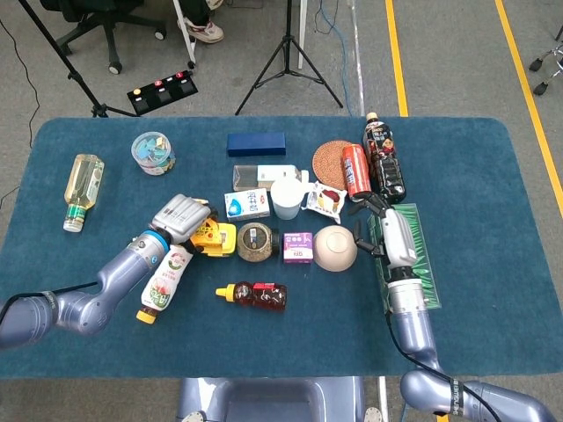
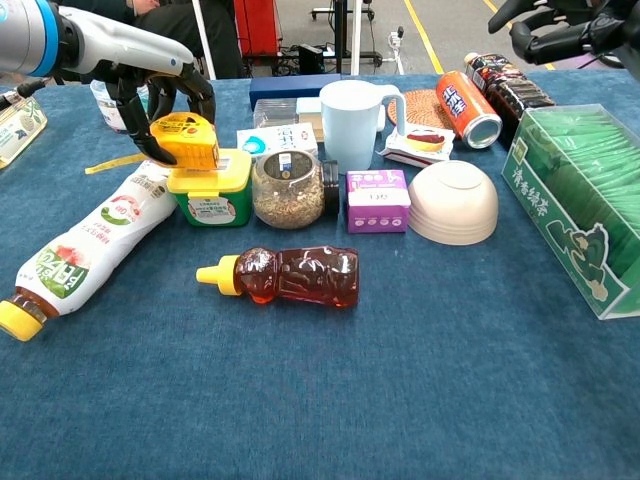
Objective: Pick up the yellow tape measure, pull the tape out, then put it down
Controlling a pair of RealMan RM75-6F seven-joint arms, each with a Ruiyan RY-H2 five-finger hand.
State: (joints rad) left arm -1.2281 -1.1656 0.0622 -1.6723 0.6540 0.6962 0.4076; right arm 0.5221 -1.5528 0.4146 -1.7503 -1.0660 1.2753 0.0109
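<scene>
The left hand (image 2: 160, 95) has its dark fingers curled around the yellow tape measure (image 2: 185, 140), which sits on the yellow lid of a small green tub (image 2: 208, 190), a short strip of yellow tape (image 2: 115, 160) trailing toward nine o'clock. At about three o'clock across the blue-covered desk (image 2: 400, 380), the right hand (image 2: 560, 30) hovers above the green packet (image 2: 585, 200), fingers spread, holding nothing.

Grey floor (image 1: 457, 61), yellow lines (image 1: 395, 57), tripod (image 1: 288, 61)
</scene>
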